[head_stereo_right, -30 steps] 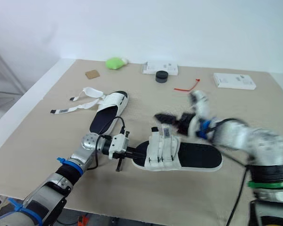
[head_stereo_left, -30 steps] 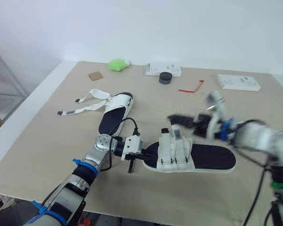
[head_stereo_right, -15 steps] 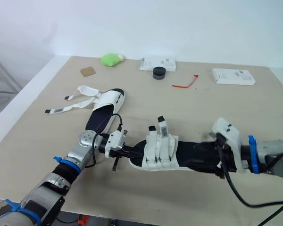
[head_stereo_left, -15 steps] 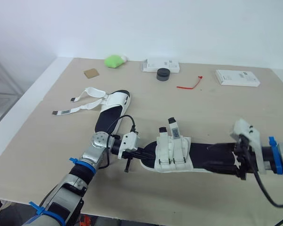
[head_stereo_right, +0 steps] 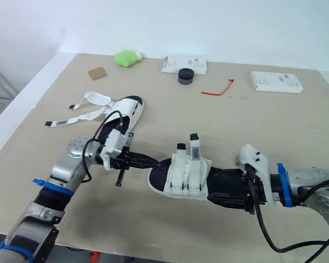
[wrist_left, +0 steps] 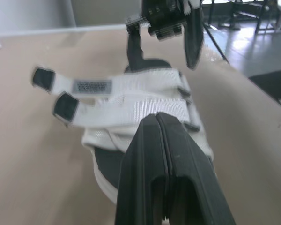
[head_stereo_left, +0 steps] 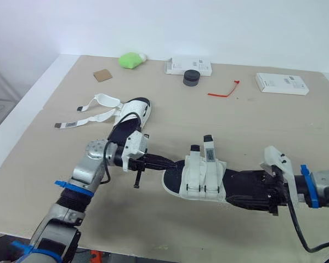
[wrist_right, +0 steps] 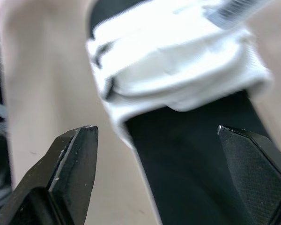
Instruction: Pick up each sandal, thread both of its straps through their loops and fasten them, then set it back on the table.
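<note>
A second ago the right arm was up over the middle of the near sandal (head_stereo_left: pixel 204 176); it has since dropped to that sandal's heel end. The right gripper (wrist_right: pixel 155 136) is now spread wide, one finger on either side of the black sole, and grips nothing yet. The left gripper (head_stereo_left: pixel 165 163) is pressed fully shut and empty, its tip right at the sandal's toe, having risen a little since a moment ago. The near sandal lies flat on the counter (head_stereo_left: pixel 153 224). Its straps (head_stereo_left: pixel 204 167) run across the white upper, and their dark-tipped ends stand up free on the far side. I judge that work on these straps has paused and the right arm is getting ready to take the sandal by the heel, either to lift it or to shift it. Whether the strap ends are properly stuck down I cannot tell. Beyond the toe, well apart from the near sandal, the second sandal (head_stereo_left: pixel 130 118) waits with its loose straps (head_stereo_left: pixel 93 112) trailing on the counter, so about half the job remains.
</note>
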Robot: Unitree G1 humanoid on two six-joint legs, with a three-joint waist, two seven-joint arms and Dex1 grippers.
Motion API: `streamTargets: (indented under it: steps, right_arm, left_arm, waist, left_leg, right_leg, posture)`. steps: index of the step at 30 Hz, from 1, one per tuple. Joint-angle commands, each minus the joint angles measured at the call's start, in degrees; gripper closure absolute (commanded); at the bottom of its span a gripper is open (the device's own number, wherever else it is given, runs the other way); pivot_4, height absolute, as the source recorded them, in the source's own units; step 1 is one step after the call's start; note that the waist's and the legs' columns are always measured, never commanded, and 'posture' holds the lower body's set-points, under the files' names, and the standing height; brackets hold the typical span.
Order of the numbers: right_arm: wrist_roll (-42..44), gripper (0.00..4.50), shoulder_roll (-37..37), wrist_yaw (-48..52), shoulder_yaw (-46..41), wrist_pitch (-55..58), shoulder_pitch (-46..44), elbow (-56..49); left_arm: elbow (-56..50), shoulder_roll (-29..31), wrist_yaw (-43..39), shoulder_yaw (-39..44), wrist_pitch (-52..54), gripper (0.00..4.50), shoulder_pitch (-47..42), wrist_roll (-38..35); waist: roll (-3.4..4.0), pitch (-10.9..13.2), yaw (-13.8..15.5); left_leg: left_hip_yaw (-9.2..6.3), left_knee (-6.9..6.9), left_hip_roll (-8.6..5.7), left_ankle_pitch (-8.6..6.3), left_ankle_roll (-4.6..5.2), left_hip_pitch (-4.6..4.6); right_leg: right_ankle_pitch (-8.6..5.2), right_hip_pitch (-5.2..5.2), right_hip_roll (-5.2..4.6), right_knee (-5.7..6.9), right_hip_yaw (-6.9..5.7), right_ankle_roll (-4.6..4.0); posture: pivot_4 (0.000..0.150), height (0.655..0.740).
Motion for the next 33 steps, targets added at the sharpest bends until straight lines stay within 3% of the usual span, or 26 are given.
streamTargets:
  steps: [1,6,16,17,20,23,26,27,30,33]
  right_arm:
    - [1.8,0.1,0.7,-0.6,-0.2,2.1,-1.0,-3.0]
    - [2.0,0.1,2.5,-3.3,0.9,3.9,-0.8,-5.9]
    - [1.6,0.1,12.6,-12.4,5.9,6.4,-4.0,-6.0]
    - [1.9,0.65,13.0,-12.4,6.0,6.6,-3.7,-6.4]
    - [2.9,1.41,14.9,-13.2,5.8,6.7,-3.8,-6.5]
    - [2.8,2.59,16.7,-14.0,6.3,6.6,-4.3,-5.8]
    - [3.6,3.25,18.3,-14.5,5.9,6.7,-4.6,-5.2]
    - [3.9,3.88,18.9,-14.7,5.5,6.7,-4.7,-4.8]
    - [4.1,4.42,20.2,-16.0,3.4,6.8,-6.0,-2.3]
    - [1.5,4.42,20.6,-21.2,-1.1,5.7,-9.9,4.3]
  left_arm:
    - [-9.3,3.6,2.8,4.6,5.5,4.5,2.4,-5.0]
    - [-16.3,10.8,2.8,7.9,11.6,4.5,7.1,-9.0]
    - [-21.4,16.0,4.5,13.2,18.1,4.5,10.9,-16.4]
    - [-21.6,16.0,5.0,13.3,18.4,4.5,10.9,-16.5]
    - [-21.9,15.9,6.7,13.8,19.2,4.5,11.3,-16.8]
    - [-22.3,16.0,8.1,14.0,19.6,4.5,12.6,-16.7]
    - [-22.9,16.2,9.0,14.0,19.7,4.5,14.0,-16.2]
    - [-23.2,16.3,9.4,14.1,19.8,4.5,14.5,-16.2]
    - [-24.4,16.6,11.2,14.7,20.6,4.5,15.7,-16.6]
    - [-25.8,16.7,13.5,15.8,20.9,4.5,17.4,-16.6]
  waist:
    - [-0.04,0.0,0.0]
    - [-0.04,0.0,-0.1]
    - [-0.18,0.1,-0.1]
    - [-0.18,0.1,-0.1]
    - [-0.18,0.1,-0.1]
    - [-0.18,0.1,-0.1]
    - [-0.19,0.1,-0.1]
    - [-0.19,0.1,-0.1]
    - [-0.18,0.1,-0.1]
    - [-0.17,0.1,-0.2]
  left_leg:
    - [0.0,0.0,0.02,0.01,-0.02,0.0]
    - [-0.01,0.0,0.17,0.09,-0.17,0.03]
    - [-0.03,0.03,0.35,0.34,-0.57,0.04]
    - [-0.04,0.05,0.37,0.35,-0.58,0.05]
    - [-0.04,0.08,0.41,0.37,-0.59,0.06]
    - [-0.02,0.15,0.45,0.37,-0.6,0.06]
    - [0.04,0.16,0.45,0.37,-0.6,0.06]
    - [0.06,0.16,0.45,0.38,-0.6,0.06]
    - [0.07,0.23,0.61,0.42,-0.62,0.05]
    - [0.08,0.4,0.76,0.45,-0.62,0.06]
  right_leg:
    - [0.01,0.0,0.01,0.01,0.0,-0.01]
    - [0.08,-0.04,0.16,0.09,0.01,-0.13]
    - [0.34,-0.14,0.33,0.26,0.09,-0.33]
    - [0.35,-0.14,0.37,0.29,0.08,-0.35]
    - [0.38,-0.15,0.41,0.35,0.08,-0.4]
    - [0.37,-0.25,0.48,0.59,0.16,-0.47]
    - [0.33,-0.42,0.48,0.84,0.27,-0.56]
    - [0.34,-0.47,0.5,0.9,0.32,-0.59]
    - [0.35,-0.55,0.68,1.04,0.35,-0.63]
    - [0.47,-0.55,0.82,1.09,0.39,-0.71]
  posture:
    - [0.15,0.74]
    - [0.15,0.74]
    - [0.15,0.74]
    - [0.15,0.74]
    - [0.15,0.74]
    - [0.15,0.74]
    - [0.15,0.74]
    - [0.15,0.74]
    - [0.15,0.74]
    - [0.15,0.74]
